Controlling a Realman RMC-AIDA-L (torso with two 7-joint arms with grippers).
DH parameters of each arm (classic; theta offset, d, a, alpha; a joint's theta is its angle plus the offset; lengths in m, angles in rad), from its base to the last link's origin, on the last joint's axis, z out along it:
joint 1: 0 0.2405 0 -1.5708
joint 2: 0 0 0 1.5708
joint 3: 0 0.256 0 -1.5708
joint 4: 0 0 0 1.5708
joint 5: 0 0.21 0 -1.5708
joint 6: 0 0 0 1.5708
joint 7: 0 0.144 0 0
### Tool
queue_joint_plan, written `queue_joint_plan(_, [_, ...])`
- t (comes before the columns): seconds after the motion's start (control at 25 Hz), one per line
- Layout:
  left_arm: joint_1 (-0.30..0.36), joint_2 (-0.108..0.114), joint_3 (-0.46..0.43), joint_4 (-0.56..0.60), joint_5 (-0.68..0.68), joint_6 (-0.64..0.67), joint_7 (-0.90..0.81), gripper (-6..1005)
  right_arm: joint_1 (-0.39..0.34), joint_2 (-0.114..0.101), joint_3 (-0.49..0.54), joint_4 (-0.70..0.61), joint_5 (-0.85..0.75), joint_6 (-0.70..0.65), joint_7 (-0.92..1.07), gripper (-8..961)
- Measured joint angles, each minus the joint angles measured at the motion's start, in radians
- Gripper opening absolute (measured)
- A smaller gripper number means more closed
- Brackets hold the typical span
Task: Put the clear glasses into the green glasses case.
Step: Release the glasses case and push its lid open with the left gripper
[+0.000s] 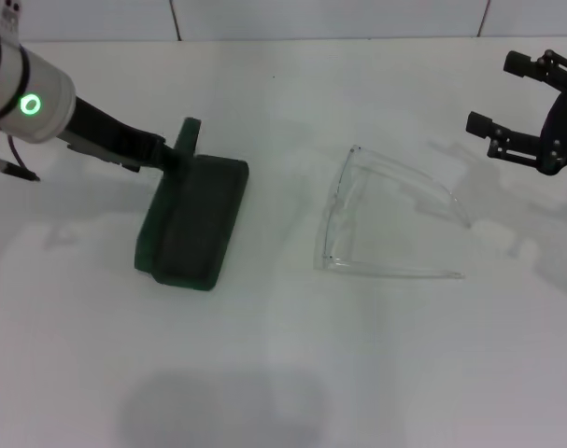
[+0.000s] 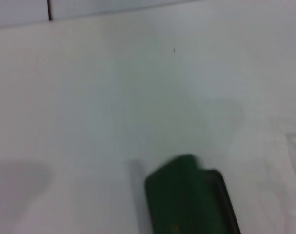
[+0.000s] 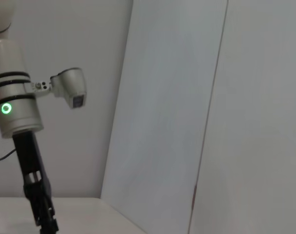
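The green glasses case (image 1: 194, 224) lies left of centre on the white table, its lid standing up along the left side. My left gripper (image 1: 169, 159) reaches in from the left and is part open at that lid's edge. The left wrist view shows the case (image 2: 187, 200) close up, without my fingers. The clear glasses (image 1: 336, 215) lie on the table to the right of the case, arms unfolded and pointing right. My right gripper (image 1: 498, 93) hovers open and empty at the far right, beyond the glasses' arms and apart from them.
The white table (image 1: 283, 373) runs to a tiled wall (image 1: 311, 17) at the back. The right wrist view looks across at wall panels (image 3: 187, 97) and at my left arm (image 3: 16, 112) in the distance.
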Motion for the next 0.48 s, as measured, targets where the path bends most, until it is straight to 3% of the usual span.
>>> queue_joint_plan(0.48, [-0.003, -0.002, 0.027, -0.018, 0.009, -0.007, -0.013, 650, -0.002, 0.000, 0.002, -0.003, 0.002, -0.014, -0.008, 842])
